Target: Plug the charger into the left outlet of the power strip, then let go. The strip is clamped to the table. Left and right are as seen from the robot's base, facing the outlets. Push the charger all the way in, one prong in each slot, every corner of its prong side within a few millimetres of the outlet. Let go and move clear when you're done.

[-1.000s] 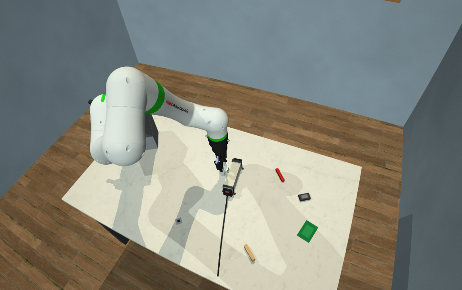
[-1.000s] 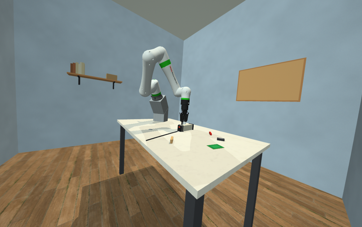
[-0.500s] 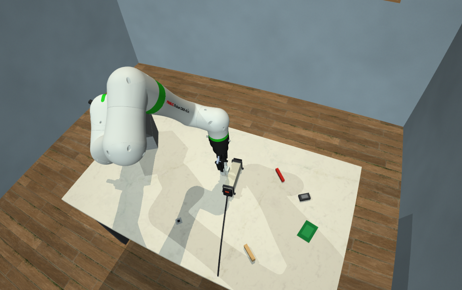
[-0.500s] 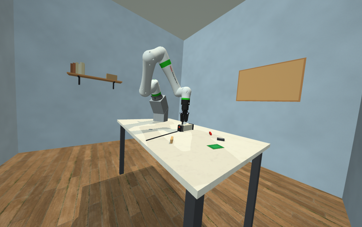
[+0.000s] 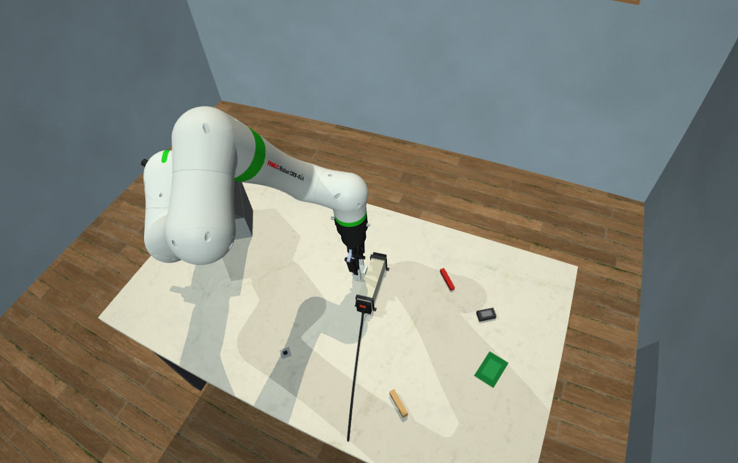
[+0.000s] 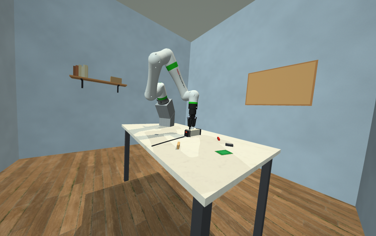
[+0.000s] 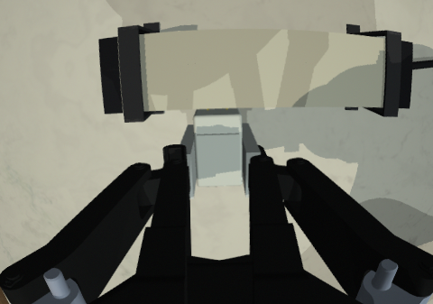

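Top view: red block [image 5: 447, 279], green pad [image 5: 490, 369] beyond power strip [image 5: 378, 280].

The tool [image 7: 216, 162] is black, with pale grey pins at its outer links. Between its fingers sits a pale grey-white charger [image 7: 218, 151]. Just ahead of the tool, the power strip [image 7: 265, 69] is cream with black clamps at both ends; one end shows a small red mark, and a black cable [image 5: 355, 374] runs from it. The counter [image 5: 198, 322] is cream with faint marbling. Well away from the tool lie a red block [image 5: 447, 279], a dark grey block [image 5: 486, 314], a green pad [image 5: 491, 369] and a tan block [image 5: 398, 402]. The arm [image 5: 279, 170] above the tool is white with green bands.
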`<state>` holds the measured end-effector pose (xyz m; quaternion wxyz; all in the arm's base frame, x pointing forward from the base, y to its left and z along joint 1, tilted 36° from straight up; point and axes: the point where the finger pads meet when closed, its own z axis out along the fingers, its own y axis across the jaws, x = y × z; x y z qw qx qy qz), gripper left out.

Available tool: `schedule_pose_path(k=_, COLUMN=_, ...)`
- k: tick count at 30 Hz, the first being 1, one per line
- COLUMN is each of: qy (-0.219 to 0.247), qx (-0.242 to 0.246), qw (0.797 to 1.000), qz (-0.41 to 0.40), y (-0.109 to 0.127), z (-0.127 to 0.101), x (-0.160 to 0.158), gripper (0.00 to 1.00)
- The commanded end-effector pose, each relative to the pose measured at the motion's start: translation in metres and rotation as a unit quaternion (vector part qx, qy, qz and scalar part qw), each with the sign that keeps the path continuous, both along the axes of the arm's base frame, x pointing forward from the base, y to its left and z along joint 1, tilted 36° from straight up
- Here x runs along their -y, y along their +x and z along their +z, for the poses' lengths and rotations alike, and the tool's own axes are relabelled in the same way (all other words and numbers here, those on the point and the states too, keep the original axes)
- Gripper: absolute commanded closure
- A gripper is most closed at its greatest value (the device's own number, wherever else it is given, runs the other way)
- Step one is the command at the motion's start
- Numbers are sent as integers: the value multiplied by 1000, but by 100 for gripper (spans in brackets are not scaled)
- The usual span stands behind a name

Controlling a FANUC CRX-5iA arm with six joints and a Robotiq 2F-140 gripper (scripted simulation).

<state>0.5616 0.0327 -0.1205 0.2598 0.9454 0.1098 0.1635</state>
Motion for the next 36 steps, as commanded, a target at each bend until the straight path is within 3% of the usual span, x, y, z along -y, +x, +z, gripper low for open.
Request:
schedule_pose_path(k=1, qy=0, qx=1, qw=1000, qz=1, y=2, z=1, x=-1, gripper=90)
schedule_pose_path(k=36, qy=0, qx=1, qw=1000, qz=1, y=7, z=3, x=-3, gripper=90)
